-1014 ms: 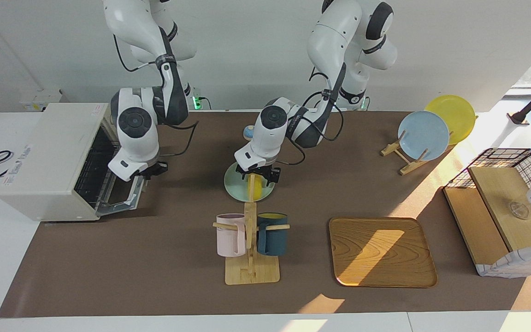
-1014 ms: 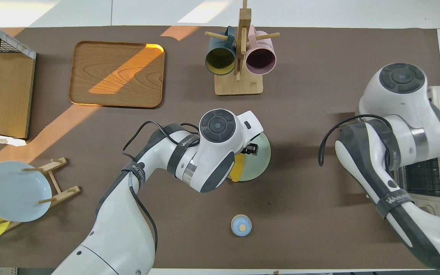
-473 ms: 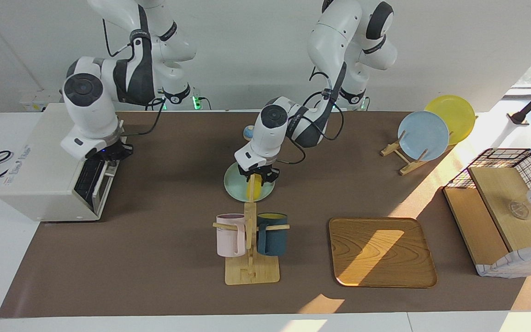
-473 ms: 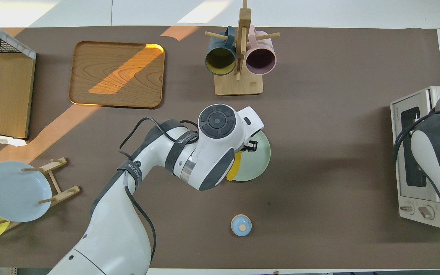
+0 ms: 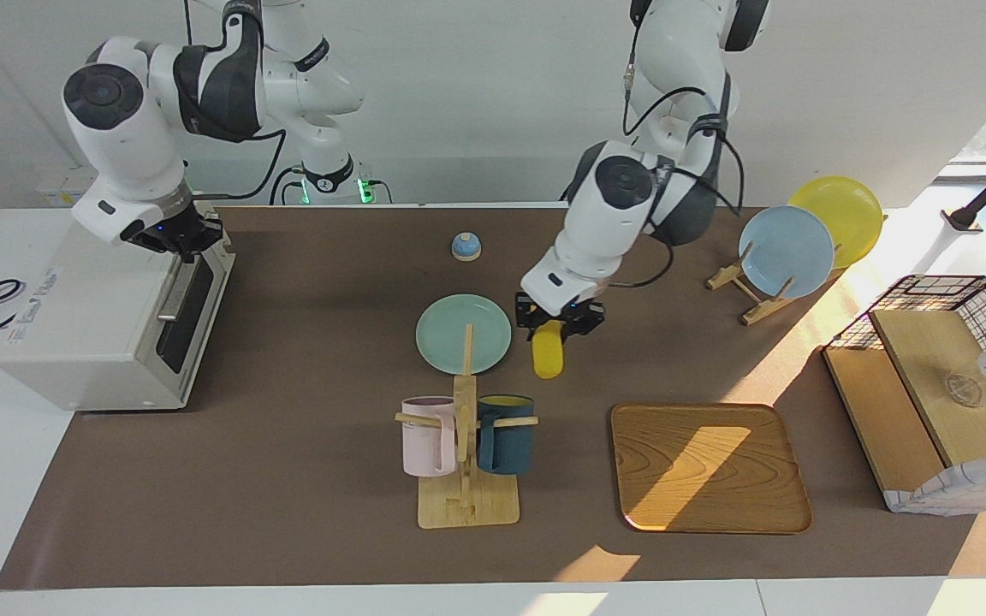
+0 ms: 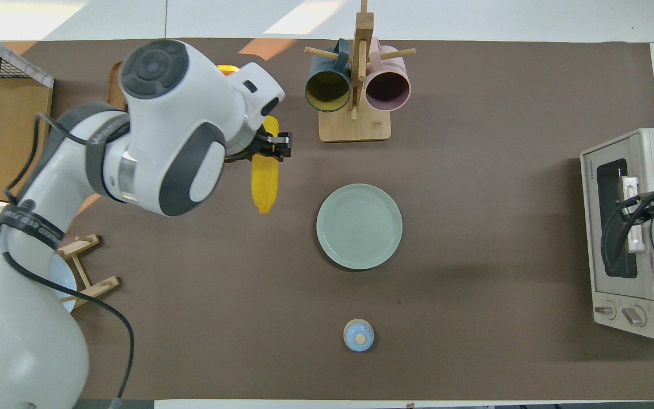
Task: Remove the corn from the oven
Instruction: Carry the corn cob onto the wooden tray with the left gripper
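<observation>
The corn [image 5: 548,355] is a bright yellow cob held by its top end in my left gripper [image 5: 560,323], which is shut on it. It hangs in the air over the table beside the green plate [image 5: 437,338], toward the left arm's end. In the overhead view the corn [image 6: 264,182] shows below the left gripper [image 6: 275,145]. The white oven [image 5: 91,308] stands at the right arm's end with its dark glass door shut. My right gripper [image 5: 187,242] is at the top edge of the oven's door. The oven also shows in the overhead view [image 6: 653,147].
A wooden mug rack [image 5: 465,445] with a pink and a dark blue mug stands farther from the robots than the plate. A wooden tray [image 5: 709,466], a plate stand [image 5: 786,251] with a blue and a yellow plate, a wire-and-wood basket [image 5: 938,385] and a small blue knob-like object [image 5: 466,246] are also on the table.
My left gripper lifted the corn off the green plate and carried it toward the left arm's end. My right arm swung the oven door up until it shut.
</observation>
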Robot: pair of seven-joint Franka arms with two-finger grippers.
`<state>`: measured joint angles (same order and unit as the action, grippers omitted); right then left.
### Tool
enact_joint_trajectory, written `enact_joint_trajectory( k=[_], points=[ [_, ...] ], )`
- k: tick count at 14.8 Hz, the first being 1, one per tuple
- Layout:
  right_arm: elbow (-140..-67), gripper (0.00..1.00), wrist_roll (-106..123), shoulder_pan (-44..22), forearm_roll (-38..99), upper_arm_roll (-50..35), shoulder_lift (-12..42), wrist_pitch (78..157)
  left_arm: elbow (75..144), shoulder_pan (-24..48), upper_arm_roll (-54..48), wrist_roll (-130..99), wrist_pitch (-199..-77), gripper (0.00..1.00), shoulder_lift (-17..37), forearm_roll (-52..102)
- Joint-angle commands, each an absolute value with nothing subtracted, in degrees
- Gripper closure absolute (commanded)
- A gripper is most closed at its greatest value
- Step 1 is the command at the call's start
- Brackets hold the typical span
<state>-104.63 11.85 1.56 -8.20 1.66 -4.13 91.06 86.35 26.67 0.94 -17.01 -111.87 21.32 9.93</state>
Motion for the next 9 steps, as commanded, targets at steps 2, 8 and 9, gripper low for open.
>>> enact_joint_trajectory(
  k=[2, 8, 9],
  points=[
    [-102.48, 0.39, 12.05, 1.32, -3.25, 1.58, -3.34, 89.47, 77.81, 19.0, 0.18, -13.55, -110.39, 1.0, 27.58, 8.53],
    [-98.88, 0.0, 5.1, 1.23, 1.93, 0.79, -2.02, 88.33, 65.31, 11.0, 0.26, -0.9, -114.16, 1.0, 41.73, 8.35],
    [-98.79, 0.0, 5.1, 1.23, 1.93, 0.79, -2.02, 88.33, 65.39, 10.38, 0.26, 0.25, -116.08, 1.0, 42.88, 8.35]
  ],
)
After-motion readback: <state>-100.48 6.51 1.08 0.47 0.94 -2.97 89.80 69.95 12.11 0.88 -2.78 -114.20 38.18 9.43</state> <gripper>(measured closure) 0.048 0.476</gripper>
